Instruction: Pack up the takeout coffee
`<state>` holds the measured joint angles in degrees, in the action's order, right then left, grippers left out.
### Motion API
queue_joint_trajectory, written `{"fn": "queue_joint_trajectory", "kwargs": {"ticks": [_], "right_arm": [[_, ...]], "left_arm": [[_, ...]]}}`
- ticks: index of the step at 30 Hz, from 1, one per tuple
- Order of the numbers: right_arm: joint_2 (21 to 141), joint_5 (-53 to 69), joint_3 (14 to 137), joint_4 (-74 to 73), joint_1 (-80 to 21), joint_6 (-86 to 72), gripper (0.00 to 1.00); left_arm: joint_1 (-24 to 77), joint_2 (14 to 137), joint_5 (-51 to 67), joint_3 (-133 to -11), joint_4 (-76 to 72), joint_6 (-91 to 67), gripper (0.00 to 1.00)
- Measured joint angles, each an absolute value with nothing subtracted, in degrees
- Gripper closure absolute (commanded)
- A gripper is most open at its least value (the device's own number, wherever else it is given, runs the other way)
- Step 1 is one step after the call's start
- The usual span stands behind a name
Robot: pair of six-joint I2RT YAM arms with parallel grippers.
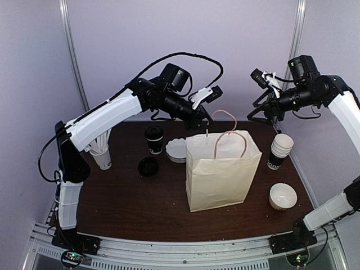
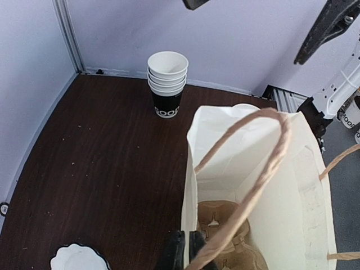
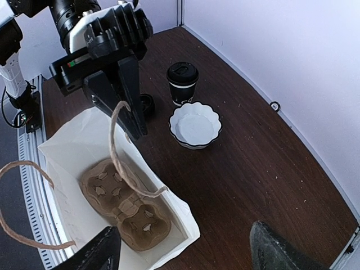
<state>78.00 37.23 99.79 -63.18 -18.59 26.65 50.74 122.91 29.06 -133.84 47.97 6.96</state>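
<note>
- Only the two wrist views are looking down into the paper bag (image 3: 174, 216): a brown pulp drink carrier (image 3: 125, 205) is lying flat on its bottom. The overhead view is showing us just the bag's closed front.
- Only the overhead view is giving us the cup of straws (image 1: 101, 155) at the far left and the plain round bowl (image 1: 283, 197) at the near right.
- The left wrist view is showing the left gripper (image 2: 184, 250) with its fingers pressed together, the bag's far handle running in between them, so we are reading it as pinching the handle.
- The right wrist view is showing the right gripper (image 3: 188, 253) with its fingers spread wide apart, gripping nothing, hanging above the bag's right side.
- The coffee cup (image 3: 183, 83) is standing upright on the table (image 3: 270, 163), lid on, outside the bag to its far left and just beside the scalloped bowl (image 3: 195, 125).
- We are counting one bag with two twisted paper handles (image 3: 126, 152), one carrier, one lidded coffee cup, one loose lid (image 1: 148, 166), two bowls, one stack of cups (image 2: 167, 84) and one cup of straws.
- The bag is cream and creased, the table dark wood-grain. The stacked cups are white above a black printed band. The loose lid is round and black.
</note>
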Motion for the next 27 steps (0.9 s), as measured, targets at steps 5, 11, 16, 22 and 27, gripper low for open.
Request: {"fn": "queue_joint_trajectory", "kwargs": {"ticks": [5,11,16,22,27], "right_arm": [[78.0,37.2,99.6,-62.1,-17.7,26.5,0.18],[77.8,36.2,97.6,-60.8,-16.5,26.4,0.18],[77.7,36.0,95.8,-60.4,-16.3,26.3,0.19],[77.7,36.1,95.6,-60.1,-16.3,26.3,0.19],[77.7,36.2,95.6,-60.1,-16.3,26.3,0.18]], "left_arm": [[51.0,122.7,29.1,-134.5,47.4,8.7,0.98],[53.0,118.0,28.4,-127.8,44.2,13.0,0.98],[58.2,112.6,27.2,-120.7,42.9,15.2,0.98],[65.3,104.6,23.7,-109.3,40.7,15.9,0.76],[68.5,100.7,20.6,-102.2,38.0,15.7,0.63]]}}
